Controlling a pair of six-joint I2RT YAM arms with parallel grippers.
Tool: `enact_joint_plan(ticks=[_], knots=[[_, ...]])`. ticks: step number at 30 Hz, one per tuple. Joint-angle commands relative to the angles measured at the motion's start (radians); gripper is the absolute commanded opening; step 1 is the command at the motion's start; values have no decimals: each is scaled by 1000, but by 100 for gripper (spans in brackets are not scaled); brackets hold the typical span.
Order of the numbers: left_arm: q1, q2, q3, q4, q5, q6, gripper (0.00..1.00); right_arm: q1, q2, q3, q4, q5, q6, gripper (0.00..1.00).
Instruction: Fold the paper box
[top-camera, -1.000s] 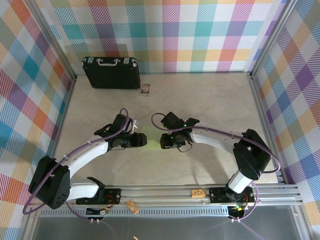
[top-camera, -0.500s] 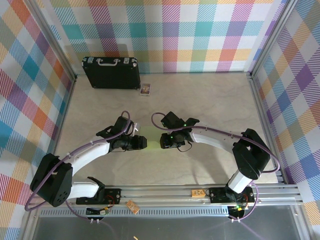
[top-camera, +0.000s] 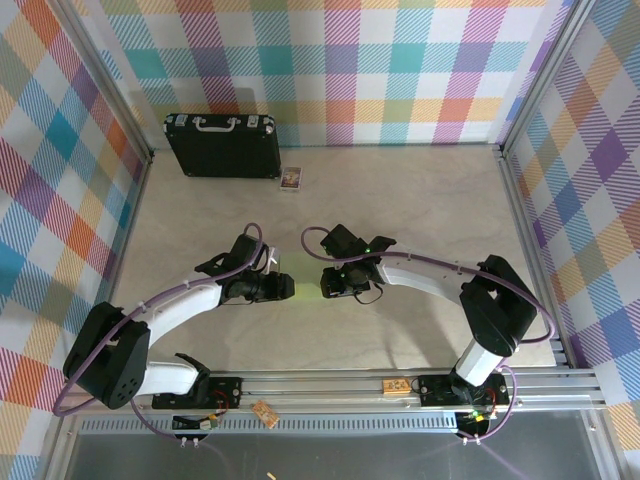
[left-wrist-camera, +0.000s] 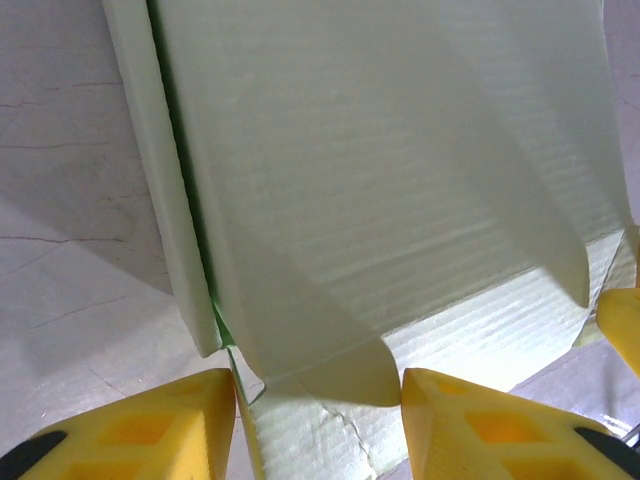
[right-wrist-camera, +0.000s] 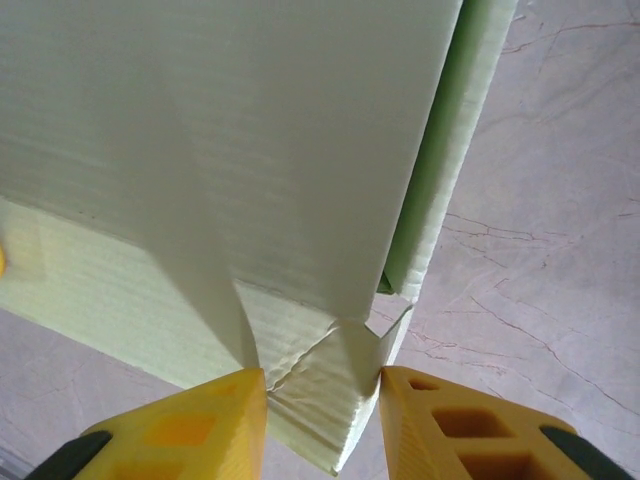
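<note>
Your left gripper (top-camera: 289, 288) has slid slightly toward its base over the last 1 second. The paper box (top-camera: 306, 284) sits between both grippers' fingertips. The right wrist view shows your right gripper (right-wrist-camera: 322, 385) part open around its corner. The left wrist view shows the left fingers (left-wrist-camera: 480, 420) straddling a flap, but you cannot tell if they grip it.

table (top-camera: 420, 200): beige | black case (top-camera: 221, 146), small card (top-camera: 291, 178): back-left | paper box (left-wrist-camera: 380, 150): centre

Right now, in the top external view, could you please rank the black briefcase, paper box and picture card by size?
Largest: black briefcase.
Then paper box and picture card, unranked: left pincer and right pincer hide most of the box, whose visible strip looks card-sized.
</note>
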Motion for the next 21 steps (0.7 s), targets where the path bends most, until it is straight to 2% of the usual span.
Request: enact_joint_plan(ticks=[1,9,21], knots=[[-10,9,-12,-7,-29,21,47,4,12,7,-13,13,-22,36],[-16,22,8,-40,-58,39,53,3,22,18,-21,22,-33,36],[-18,42,16,-43,-70,42,50,3,48,24,2,-19,-25,35]])
